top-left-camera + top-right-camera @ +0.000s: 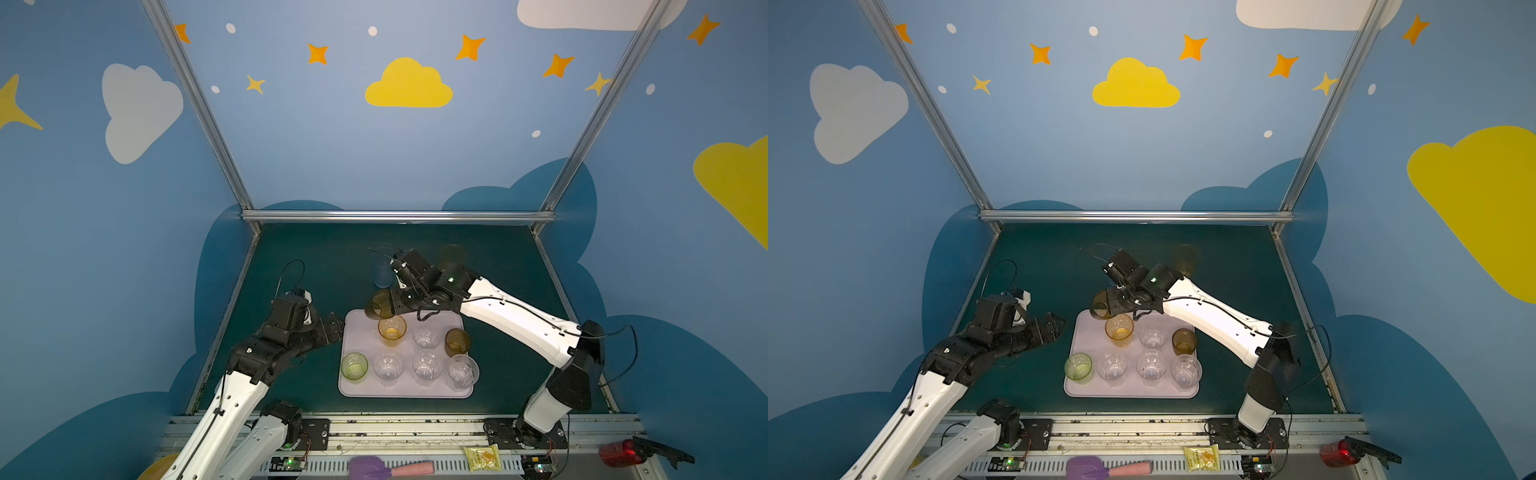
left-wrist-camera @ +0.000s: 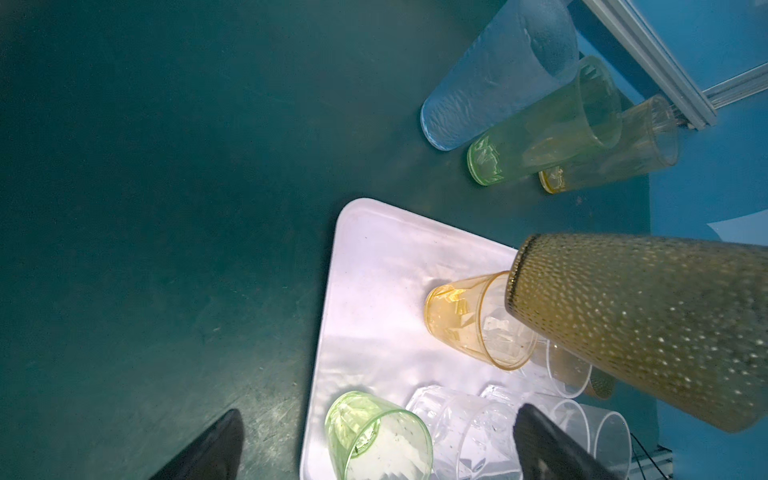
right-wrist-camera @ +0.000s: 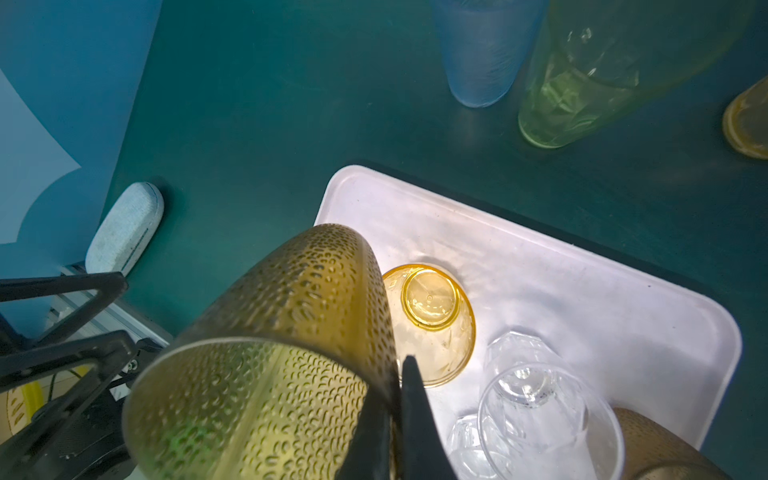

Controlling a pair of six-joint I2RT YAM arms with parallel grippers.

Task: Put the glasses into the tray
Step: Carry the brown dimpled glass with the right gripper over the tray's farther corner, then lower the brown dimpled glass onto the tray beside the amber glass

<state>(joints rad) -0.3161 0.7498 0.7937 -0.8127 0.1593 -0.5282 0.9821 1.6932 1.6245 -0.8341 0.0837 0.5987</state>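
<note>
The right pincer [image 1: 390, 308] is clamped on the rim wall of a brown, dimpled, see-through tumbler [image 1: 379, 305]. One finger [image 3: 411, 415] is outside the wall and, as far as I can make out, the other is inside. The tumbler hangs in the air, steeply tilted. Its long axis runs from the mouth at the pincer out to the base, which points toward the left arm's side.

That base sits over the far left corner of the flat pale pink-lilac tray [image 1: 358, 332], close by the rim of the short amber tumbler [image 1: 392, 330] standing there. Whether the two touch I cannot tell. The bare patch of tray lies below and left of the base, so I judge the coming move must swing the base down to upright, then lower it clear of the amber one.

The left pincer [image 1: 337, 328] gapes wide and empty just beside the tray's left edge. A tall blue tumbler [image 2: 494, 79], a tall green tumbler [image 2: 544, 124] and a tall yellow tumbler [image 2: 615, 162] stand on the dark green desk [image 1: 332, 257] beyond the tray.
</note>
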